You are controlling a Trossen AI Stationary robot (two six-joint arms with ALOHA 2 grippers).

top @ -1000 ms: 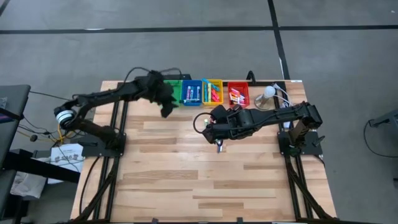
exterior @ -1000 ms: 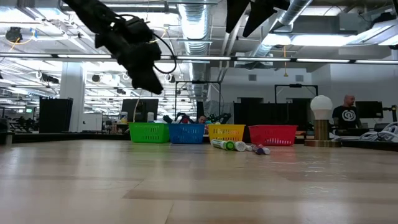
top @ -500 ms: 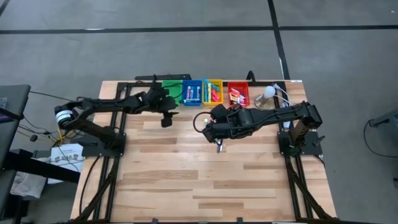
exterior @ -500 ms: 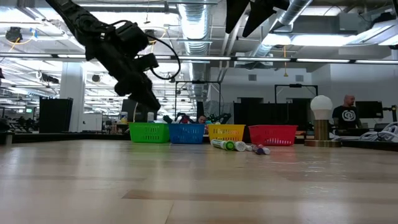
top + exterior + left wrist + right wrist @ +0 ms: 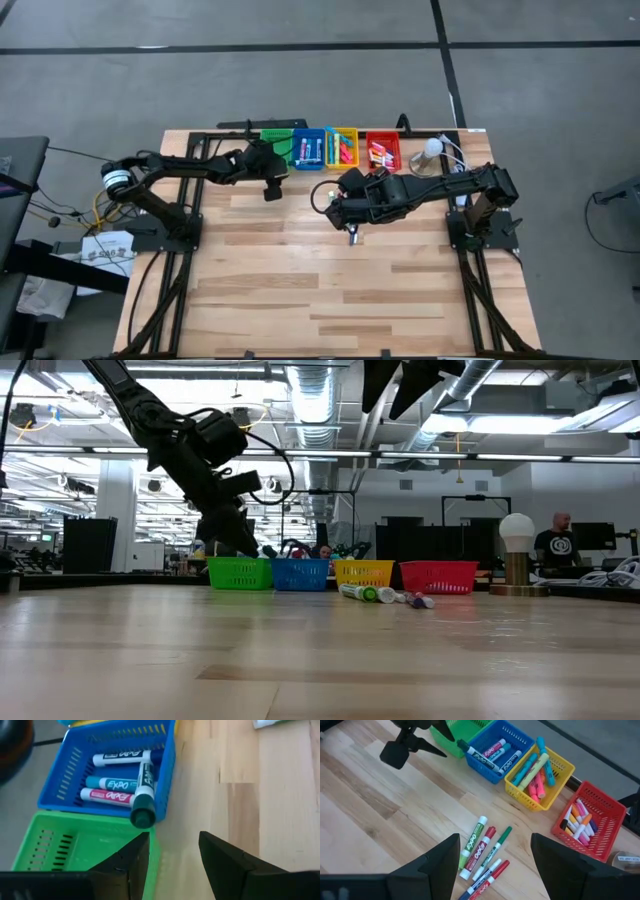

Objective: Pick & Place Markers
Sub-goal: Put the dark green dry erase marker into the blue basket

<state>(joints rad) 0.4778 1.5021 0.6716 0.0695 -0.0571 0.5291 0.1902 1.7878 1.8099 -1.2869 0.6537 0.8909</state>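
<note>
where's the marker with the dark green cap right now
In the left wrist view, the dark-green-capped marker leans over the blue bin's rim, nearest the green bin, cap sticking out.

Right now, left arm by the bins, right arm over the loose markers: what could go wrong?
1. A dark-capped marker leans over the blue bin rim toward the green bin; the open left gripper close by could knock it out.
2. The loose markers lie bunched together under the open right gripper; a grasp may catch two or scatter them.
</note>
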